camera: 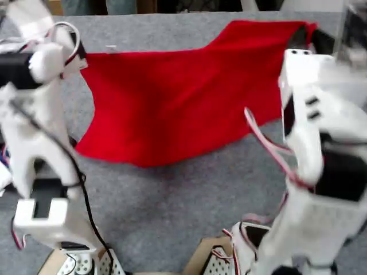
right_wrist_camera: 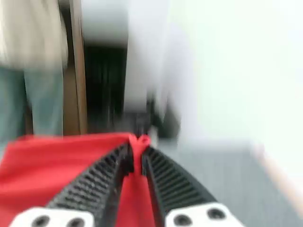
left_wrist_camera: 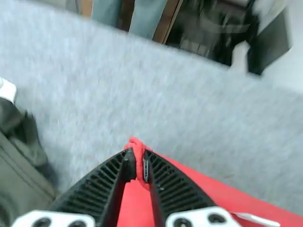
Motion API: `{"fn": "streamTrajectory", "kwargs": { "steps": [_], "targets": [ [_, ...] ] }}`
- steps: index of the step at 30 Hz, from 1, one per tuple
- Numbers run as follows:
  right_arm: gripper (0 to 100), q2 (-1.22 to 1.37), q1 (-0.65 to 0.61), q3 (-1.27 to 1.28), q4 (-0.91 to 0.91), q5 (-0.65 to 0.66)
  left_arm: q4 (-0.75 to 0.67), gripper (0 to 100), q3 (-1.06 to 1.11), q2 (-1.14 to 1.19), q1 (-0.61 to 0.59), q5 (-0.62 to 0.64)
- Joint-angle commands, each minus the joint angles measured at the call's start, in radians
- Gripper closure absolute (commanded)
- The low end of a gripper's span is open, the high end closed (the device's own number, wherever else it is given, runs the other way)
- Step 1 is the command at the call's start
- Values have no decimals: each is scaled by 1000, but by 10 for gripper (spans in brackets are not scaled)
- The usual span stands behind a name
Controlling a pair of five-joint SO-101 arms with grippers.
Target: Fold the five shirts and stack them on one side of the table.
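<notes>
Left arm (camera: 34,132) at table's left side, right arm (camera: 321,143) at right side, both extended toward far edge. Left gripper (left_wrist_camera: 136,163): jaws pinching one corner of red shirt (camera: 172,103). Right gripper (right_wrist_camera: 137,147): jaws pinching another corner. Shirt spread wide between grippers over grey table (camera: 172,206), top edge taut, lower hem curved toward table middle. Fabric plain, few wrinkles. Dark cloth (left_wrist_camera: 19,142) near left gripper.

Bare grey table (camera: 172,206) open along the near side, red shirt (camera: 172,103) stretched across the middle barring the far side, dark cloth (left_wrist_camera: 19,137) lying close beside the left hand (left_wrist_camera: 138,163)
</notes>
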Motion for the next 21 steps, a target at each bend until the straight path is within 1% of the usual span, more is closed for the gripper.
{"fn": "streamTrajectory", "kwargs": {
  "steps": [1, 7, 10, 13, 16, 18, 21],
  "targets": [
    [985, -79, 18, -93, -89, -2, 3, 971, 21, -216, -8, -64],
    [985, -93, 18, -348, -106, 0, 3, 971, 200, -543, -10, -153],
    [985, -93, 18, -429, -106, 43, 2, 971, 318, -692, -10, -186],
    [985, -88, 14, -394, -110, 84, 0, 971, 461, -793, -8, -215],
    [985, -56, 12, -274, -112, 104, -11, 971, 639, -810, -7, -230],
    [985, -25, 11, -188, -123, 115, -87, 971, 799, -810, -7, -233],
    [985, 35, -6, -42, -198, 114, -333, 971, 1072, -812, -7, -233]
  ]
}}
